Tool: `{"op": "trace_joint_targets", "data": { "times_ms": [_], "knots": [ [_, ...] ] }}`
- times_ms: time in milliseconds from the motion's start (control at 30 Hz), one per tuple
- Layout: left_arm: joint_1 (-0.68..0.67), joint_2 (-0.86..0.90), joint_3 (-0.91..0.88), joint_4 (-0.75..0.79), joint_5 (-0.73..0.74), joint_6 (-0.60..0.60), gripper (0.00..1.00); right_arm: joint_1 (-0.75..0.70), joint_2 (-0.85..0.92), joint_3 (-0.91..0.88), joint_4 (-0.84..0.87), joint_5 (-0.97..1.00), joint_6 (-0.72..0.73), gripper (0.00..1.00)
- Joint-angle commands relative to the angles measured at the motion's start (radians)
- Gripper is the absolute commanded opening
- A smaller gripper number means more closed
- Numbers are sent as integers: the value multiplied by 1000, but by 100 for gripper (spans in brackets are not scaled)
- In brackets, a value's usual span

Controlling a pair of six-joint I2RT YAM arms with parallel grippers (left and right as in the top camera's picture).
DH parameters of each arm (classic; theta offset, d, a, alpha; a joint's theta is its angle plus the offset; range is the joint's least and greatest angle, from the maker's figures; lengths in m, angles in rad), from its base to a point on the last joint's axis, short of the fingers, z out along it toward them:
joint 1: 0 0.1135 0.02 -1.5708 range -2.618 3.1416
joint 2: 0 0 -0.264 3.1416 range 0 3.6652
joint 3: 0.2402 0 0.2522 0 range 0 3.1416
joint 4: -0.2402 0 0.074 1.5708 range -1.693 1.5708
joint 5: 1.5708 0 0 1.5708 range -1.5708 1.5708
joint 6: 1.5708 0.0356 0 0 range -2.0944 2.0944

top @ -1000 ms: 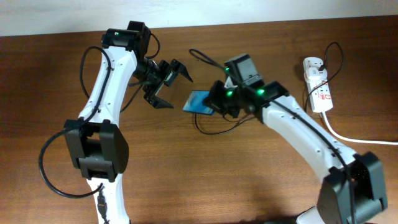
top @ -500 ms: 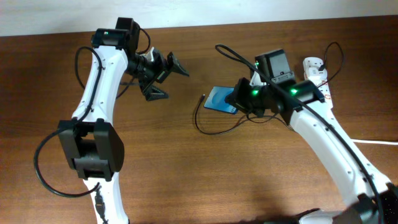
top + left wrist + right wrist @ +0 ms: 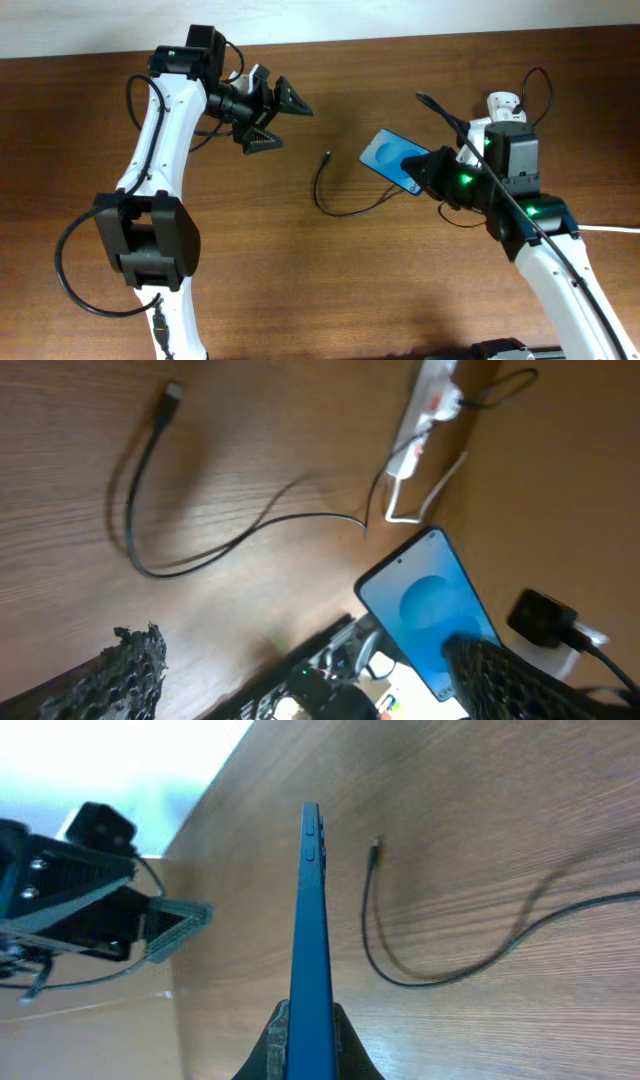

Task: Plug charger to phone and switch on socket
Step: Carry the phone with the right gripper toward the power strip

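My right gripper (image 3: 425, 175) is shut on the phone (image 3: 390, 157), a slim handset with a blue screen, and holds it tilted above the table. In the right wrist view the phone (image 3: 312, 910) stands edge-on between my fingers (image 3: 276, 1038). The charger, a thin black cable (image 3: 335, 208), lies curved on the table, its connector tip (image 3: 328, 155) free to the left of the phone. It also shows in the left wrist view (image 3: 150, 565). The white socket (image 3: 502, 104) is at the far right, partly hidden by my right arm. My left gripper (image 3: 278, 118) is open and empty, left of the cable.
A thick white cord (image 3: 605, 228) runs from the socket off the right edge. A thin black loop (image 3: 543, 88) rises by the socket. The wall edge runs along the back of the brown wooden table (image 3: 330, 290).
My right arm has moved right with the phone in its grip, away from the cable's tip. The left gripper has moved slightly back and up and stays open.
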Motion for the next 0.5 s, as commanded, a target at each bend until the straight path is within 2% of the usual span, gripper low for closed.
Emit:
{"op": "trace_joint_targets", "data": {
  "times_ms": [0, 467],
  "knots": [
    [3, -5, 19, 7, 68, 40, 99, -4, -28, -23, 74, -90, 37, 4],
    [3, -5, 19, 37, 166, 50, 99, -6, -29, -32, 254, -97, 101, 4]
  ]
}}
